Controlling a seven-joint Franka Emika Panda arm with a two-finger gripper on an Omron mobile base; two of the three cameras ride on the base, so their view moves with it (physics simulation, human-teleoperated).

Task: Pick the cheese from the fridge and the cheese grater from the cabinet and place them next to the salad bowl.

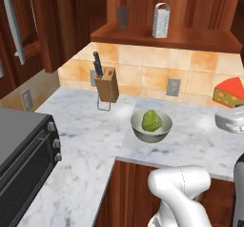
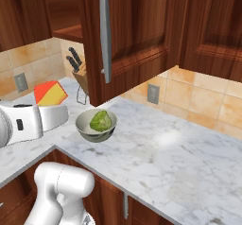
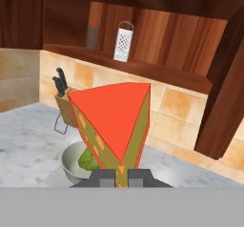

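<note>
Orange cheese [image 3: 114,121] clamped in pincer [image 3: 121,176] above counter; cheese grater [image 3: 123,41] on cabinet [image 1: 167,37] shelf.

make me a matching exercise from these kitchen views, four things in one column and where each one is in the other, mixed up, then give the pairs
Things:
1. cheese
2. cheese grater
3. salad bowl
4. knife block

Places:
A. on the marble counter, holding a green lettuce head
B. on the open wooden cabinet shelf, upright
C. between the fingers of the gripper, above the counter
D. on the counter against the tiled wall, left of the bowl in the left base view

Pairs: 1-C, 2-B, 3-A, 4-D
</note>
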